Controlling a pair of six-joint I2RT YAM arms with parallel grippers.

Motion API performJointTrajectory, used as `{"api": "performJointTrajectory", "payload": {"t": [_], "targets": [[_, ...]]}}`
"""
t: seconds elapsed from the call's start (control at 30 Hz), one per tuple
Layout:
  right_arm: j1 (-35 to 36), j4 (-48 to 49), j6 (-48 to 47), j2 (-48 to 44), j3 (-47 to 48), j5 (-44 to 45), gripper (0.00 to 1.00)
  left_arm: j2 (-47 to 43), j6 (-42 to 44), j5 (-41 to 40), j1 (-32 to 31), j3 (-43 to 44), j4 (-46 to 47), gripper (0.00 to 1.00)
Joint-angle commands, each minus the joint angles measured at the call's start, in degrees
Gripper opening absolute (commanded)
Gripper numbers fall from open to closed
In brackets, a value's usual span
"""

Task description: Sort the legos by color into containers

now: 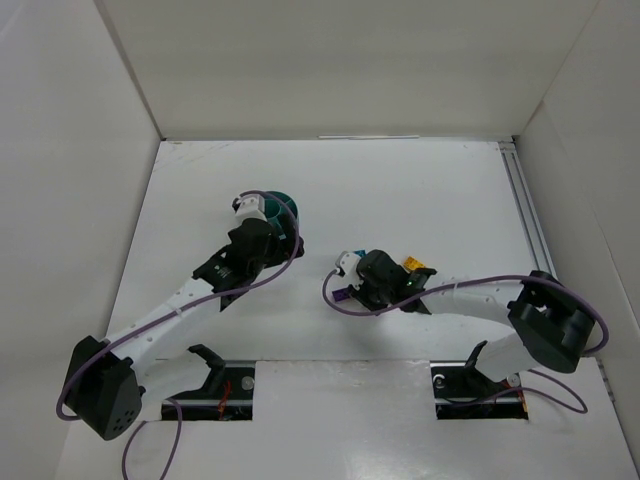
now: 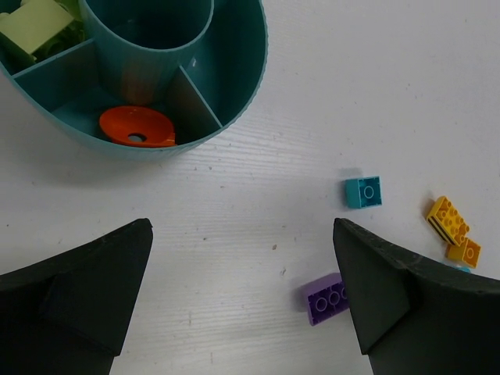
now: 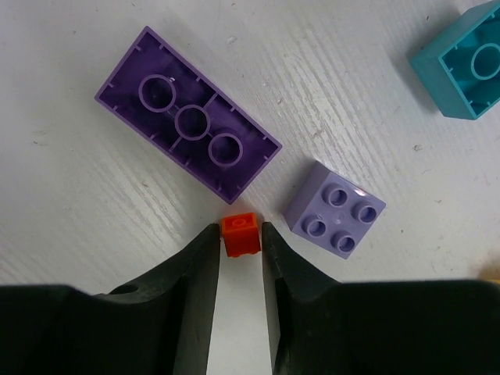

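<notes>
Right wrist view: right end effector point(image 3: 238, 231) closing on a tiny orange lego point(image 3: 240, 234), one fingertip at each side, down at the white counter point(image 3: 78, 219). Just beyond the fingertips, a long purple lego point(image 3: 187, 121) lying underside up. Just beside it, a square lilac lego point(image 3: 334, 209), studs up. At the upper right edge, a teal lego point(image 3: 461, 66), hollow side up, apart from the rest.

Left wrist view: left end effector point(image 2: 242, 289) spread wide with nothing between the fingers, well above bare counter, near the round teal dish point(image 2: 234, 101). Visible only from here, the dish's contents: a round orange piece point(image 2: 137, 126) in one outer compartment, a pale yellow-green piece point(image 2: 31, 27) in another at the frame's upper left. Off to the right, well apart from the dish, the purple and teal legos again, plus two yellow legos point(image 2: 448, 220) close together at the edge of the frame.

Top view: dish largely hidden behind the left wrist, compartments not readable. Right wrist over the loose pile to the dish's right. Orange lego and lilac lego too small to make out.
</notes>
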Motion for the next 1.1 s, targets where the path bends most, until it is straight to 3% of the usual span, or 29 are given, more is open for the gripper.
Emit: {"api": "performJointTrajectory", "payload": {"t": [0.0, 0.1, 0.23, 0.3, 0.57, 0.8, 1.07], "targets": [[0.27, 1.44, 1.72, 0.47, 1.17, -0.57, 0.33, -0.33, -0.51, -1.68, -0.24, 0.68, 0.12, 1.0], [0.27, 0.83, 2.25, -0.05, 0.55, -0.05, 0.31, 0.19, -0.51, -2.21, -0.24, 1.2, -0.75, 1.0], [0.27, -0.48, 2.25, -1.98, 0.55, 0.65, 0.16, 0.81, -1.82, -5.37, -0.24, 2.43, -4.09, 1.0], [0.27, -1.11, 2.25, -3.39, 0.55, 0.66, 0.15, 0.81, -3.84, -7.13, -0.24, 2.96, -7.25, 1.0], [1.49, -1.11, -6.44, -4.28, 13.26, 1.97, 0.12, -3.65, -19.92, -15.04, 3.8, 1.48, -18.42, 1.0], [1.5, 0.29, -14.01, 6.87, 32.5, 2.95, 0.11, -11.3, -25.2, -19.96, 4.33, -0.64, -21.67, 1.0], [1.5, -1.36, -12.53, 25.93, 53.88, 1.28, 0.11, -11.41, -26.79, -22.78, 4.95, -0.64, -25.02, 1.0]]}}
